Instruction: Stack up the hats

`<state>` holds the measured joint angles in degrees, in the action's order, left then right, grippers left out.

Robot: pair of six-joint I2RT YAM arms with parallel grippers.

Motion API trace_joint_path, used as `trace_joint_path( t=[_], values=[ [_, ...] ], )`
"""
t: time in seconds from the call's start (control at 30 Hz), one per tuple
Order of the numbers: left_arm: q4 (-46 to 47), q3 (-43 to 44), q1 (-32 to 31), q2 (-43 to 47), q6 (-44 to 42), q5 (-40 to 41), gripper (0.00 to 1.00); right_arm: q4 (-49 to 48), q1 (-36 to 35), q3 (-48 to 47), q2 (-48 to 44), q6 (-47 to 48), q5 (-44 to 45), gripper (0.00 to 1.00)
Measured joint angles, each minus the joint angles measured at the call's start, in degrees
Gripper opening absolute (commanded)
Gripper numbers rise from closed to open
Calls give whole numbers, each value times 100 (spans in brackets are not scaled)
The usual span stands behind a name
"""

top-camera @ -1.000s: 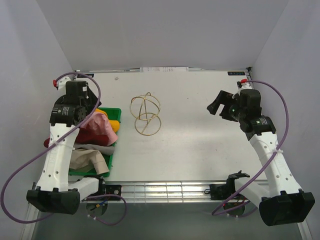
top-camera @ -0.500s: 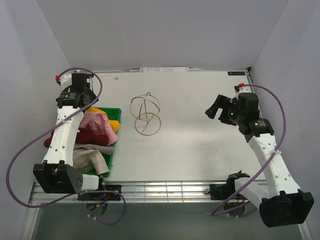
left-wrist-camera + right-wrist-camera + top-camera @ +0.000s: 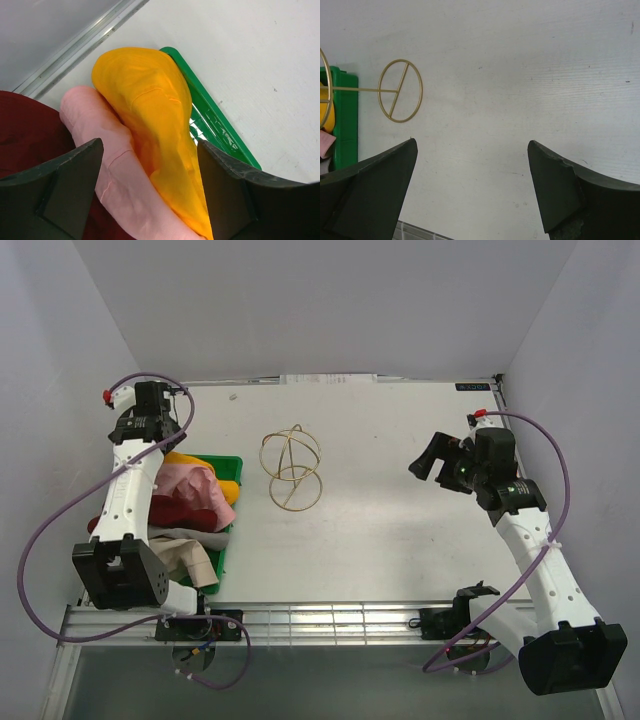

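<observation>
Reaching far-left, the left gripper (image 3: pixel 150 145) is held spread above the yellow-orange hat (image 3: pixel 147 105); the right gripper (image 3: pixel 471 142) is held released over the table (image 3: pixel 530 65).

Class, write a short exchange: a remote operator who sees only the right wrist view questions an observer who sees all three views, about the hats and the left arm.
Operator: I see just an edge of the green tray. What is in it?
Observer: A heap, with the pale pink hat on top and the beige hat at the near end.
Operator: Where is the left arm?
Observer: Over the tray's far end, its jaws open above the yellow-orange hat.
</observation>
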<state>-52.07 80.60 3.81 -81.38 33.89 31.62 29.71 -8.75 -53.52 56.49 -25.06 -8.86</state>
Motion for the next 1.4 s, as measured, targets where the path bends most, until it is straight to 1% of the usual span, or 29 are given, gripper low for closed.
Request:
trace_joint_path(
  t=[0.13,0.23,0.27,0.33,0.37,0.47,0.5,0.63,0.87,0.97,1.2,1.33,1.4],
  values=[
    [103,-35,22,-227,7,-164,80,-26,0,2,0,-4,-35,97],
    [133,-79,26,-306,28,-280,68,-26,0,7,0,-7,-35,97],
    [142,-92,35,-313,22,-310,58,-26,0,11,0,-9,-35,97],
    [157,-101,52,-319,24,-361,45,-33,0,22,-2,-13,-37,97],
    [164,-101,59,-326,22,-382,32,-66,0,52,-9,-22,-37,97],
    [173,-101,72,-328,-7,-444,10,-79,0,136,-28,-28,-37,97],
    [170,-96,74,-328,-20,-455,0,-87,0,160,-31,-28,-37,97],
    [101,4,79,-328,-74,-509,0,-94,0,181,-31,-31,-39,97],
    [-79,704,85,-260,-229,-540,0,-109,0,170,-28,-31,-118,98],
    [-111,1047,85,-85,-328,-551,0,-103,0,98,4,-28,-192,99],
    [-153,1537,85,494,-509,-634,0,-87,0,-225,142,-28,-328,99],
    [-111,1860,90,669,-629,-1054,0,-111,-4,-428,221,-39,-490,99],
    [28,1941,94,756,-697,-1460,0,-140,-31,-546,284,-52,-588,99]
  ],
)
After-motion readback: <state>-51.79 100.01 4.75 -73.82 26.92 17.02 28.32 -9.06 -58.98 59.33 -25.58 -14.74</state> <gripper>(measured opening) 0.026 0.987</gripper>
